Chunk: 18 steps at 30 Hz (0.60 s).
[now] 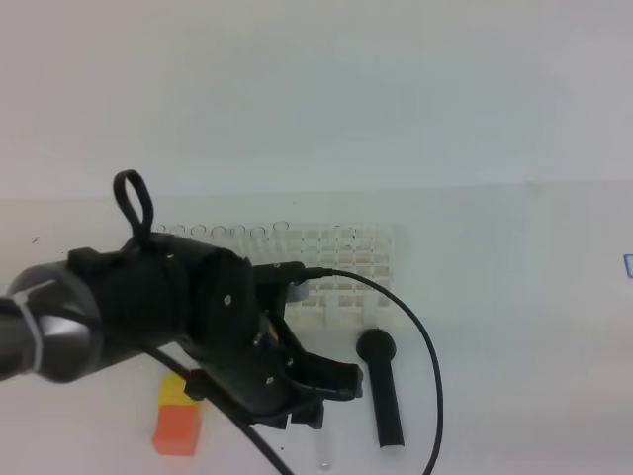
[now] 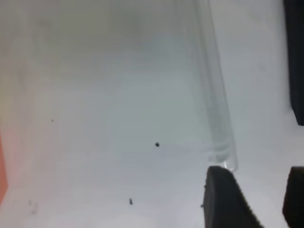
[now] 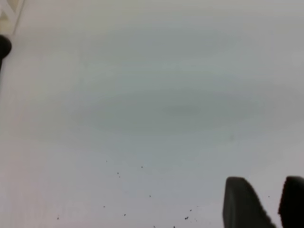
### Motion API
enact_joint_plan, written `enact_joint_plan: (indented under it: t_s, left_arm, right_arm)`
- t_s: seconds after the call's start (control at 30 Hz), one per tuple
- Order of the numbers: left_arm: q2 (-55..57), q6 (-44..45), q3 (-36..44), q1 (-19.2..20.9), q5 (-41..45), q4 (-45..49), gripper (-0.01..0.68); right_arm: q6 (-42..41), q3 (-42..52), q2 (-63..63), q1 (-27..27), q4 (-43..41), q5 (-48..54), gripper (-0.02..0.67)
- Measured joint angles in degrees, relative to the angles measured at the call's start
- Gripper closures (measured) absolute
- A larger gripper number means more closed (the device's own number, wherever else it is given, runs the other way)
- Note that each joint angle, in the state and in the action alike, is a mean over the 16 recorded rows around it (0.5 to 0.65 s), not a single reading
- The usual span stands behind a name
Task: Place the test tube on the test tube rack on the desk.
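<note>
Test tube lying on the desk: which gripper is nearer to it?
Left. The left gripper hangs just short of one end of the test tube, jaws apart and not gripping it. The right gripper shows only bare desk before it, no tube in its view.

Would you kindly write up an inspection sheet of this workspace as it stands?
Surface: white desk, a few dark specks.
Job's things: test tube lying flat on the desk, not gripped; test tube rack behind, some tubes in its back row.
Clutter: black stick beside the tube; orange-yellow block at front left.
Grippers: left gripper open, low over the tube's end; right gripper fingers apart, over bare desk.
Cables: black cable looping from the left arm over the desk.
Surroundings: plain white wall, nothing else seen.
</note>
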Motion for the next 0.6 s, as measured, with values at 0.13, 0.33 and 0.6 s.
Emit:
enact_joint_plan:
  t_s: [0.13, 0.33, 0.6]
  left_arm:
    - [3.5, -1.5, -2.2, -0.6, 1.0, 0.8, 0.395]
    - [7.2, -3.1, -4.4, -1.5, 1.4, 1.7, 0.384]
    - [9.2, -4.8, -5.0, -1.9, 1.0, 3.8, 0.341]
  right_arm:
    - [-0.2, 0.0, 0.0, 0.0, -0.5, 0.7, 0.454]
    - [-0.3, 0.0, 0.0, 0.0, -0.6, 0.8, 0.448]
    - [-0.5, 0.0, 0.0, 0.0, -0.6, 0.9, 0.447]
